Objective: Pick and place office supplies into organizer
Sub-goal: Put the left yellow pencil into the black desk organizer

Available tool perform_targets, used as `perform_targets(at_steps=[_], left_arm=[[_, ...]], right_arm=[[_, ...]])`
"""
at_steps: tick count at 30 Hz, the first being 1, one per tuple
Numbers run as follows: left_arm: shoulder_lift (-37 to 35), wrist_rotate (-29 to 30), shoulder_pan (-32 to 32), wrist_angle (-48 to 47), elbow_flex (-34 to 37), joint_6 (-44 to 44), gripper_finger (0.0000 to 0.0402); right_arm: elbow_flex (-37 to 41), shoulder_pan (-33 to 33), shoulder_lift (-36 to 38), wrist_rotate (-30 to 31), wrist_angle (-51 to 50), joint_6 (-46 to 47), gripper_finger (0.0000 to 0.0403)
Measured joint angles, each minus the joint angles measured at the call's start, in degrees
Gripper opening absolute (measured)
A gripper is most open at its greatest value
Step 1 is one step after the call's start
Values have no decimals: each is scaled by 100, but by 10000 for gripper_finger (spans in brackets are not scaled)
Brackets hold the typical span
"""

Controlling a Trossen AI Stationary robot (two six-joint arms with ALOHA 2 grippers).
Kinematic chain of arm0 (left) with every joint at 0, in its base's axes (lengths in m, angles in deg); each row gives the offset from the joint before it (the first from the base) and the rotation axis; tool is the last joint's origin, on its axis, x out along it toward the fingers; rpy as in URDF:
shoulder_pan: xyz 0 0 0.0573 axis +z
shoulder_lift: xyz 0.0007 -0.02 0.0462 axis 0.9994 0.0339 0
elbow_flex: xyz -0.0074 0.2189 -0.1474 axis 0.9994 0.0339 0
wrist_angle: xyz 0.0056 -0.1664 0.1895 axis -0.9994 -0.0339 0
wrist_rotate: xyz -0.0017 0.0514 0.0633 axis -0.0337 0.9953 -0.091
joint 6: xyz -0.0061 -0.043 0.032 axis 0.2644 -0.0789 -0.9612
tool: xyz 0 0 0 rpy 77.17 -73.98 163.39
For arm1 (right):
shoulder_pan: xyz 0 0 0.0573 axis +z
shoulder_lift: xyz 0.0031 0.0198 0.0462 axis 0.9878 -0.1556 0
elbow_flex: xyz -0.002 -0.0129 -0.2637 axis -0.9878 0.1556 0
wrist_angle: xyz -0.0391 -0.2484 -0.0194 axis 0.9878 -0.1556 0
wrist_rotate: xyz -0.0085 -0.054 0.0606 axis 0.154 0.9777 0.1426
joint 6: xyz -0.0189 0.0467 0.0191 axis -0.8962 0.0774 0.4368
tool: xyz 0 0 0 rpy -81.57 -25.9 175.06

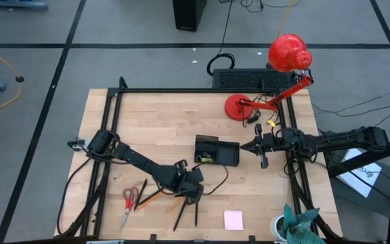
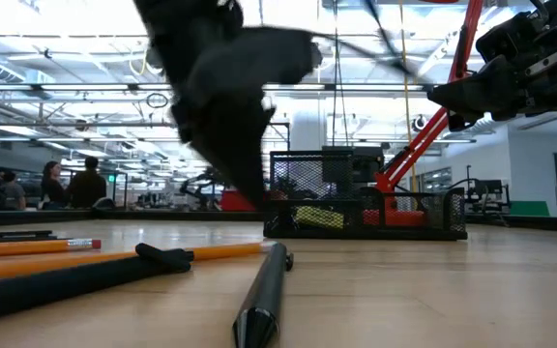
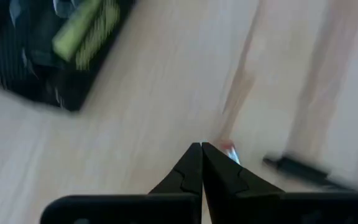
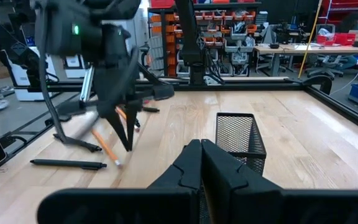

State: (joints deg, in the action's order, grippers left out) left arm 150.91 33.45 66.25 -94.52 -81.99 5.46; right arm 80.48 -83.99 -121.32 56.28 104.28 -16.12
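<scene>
Left gripper (image 1: 193, 196), closed, hangs above the pencils (image 1: 156, 197).

Left gripper (image 2: 249, 188) is smearing into a dark blur in the low view, hiding part of the organizer (image 2: 366, 205). The organizer is also blurring in the left wrist view; the yellow-green piece (image 3: 86, 28) inside is showing no detail. Pen (image 2: 262, 295) is running off the low view's bottom edge. Scissors (image 1: 128, 203) are reading too small overhead for blade detail.
</scene>
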Motion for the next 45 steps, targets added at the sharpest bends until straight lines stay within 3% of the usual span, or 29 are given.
perform_targets(at_steps=[7,13,20,32,45], left_arm=[[-425,-648,93,-141,-2,76,22],[-363,-1079,-249,-6,-10,455,30],[-180,-922,-576,570,-9,477,40],[86,-747,-273,35,-12,220,165],[696,-835,-205,-333,-60,179,173]], right_arm=[[-1,0,-15,4,-46,-11,4],[-1,0,-15,9,-28,-15,4],[0,0,-17,17,15,4,4],[1,0,-15,20,2,87,4],[0,-7,-99,28,-41,46,4]])
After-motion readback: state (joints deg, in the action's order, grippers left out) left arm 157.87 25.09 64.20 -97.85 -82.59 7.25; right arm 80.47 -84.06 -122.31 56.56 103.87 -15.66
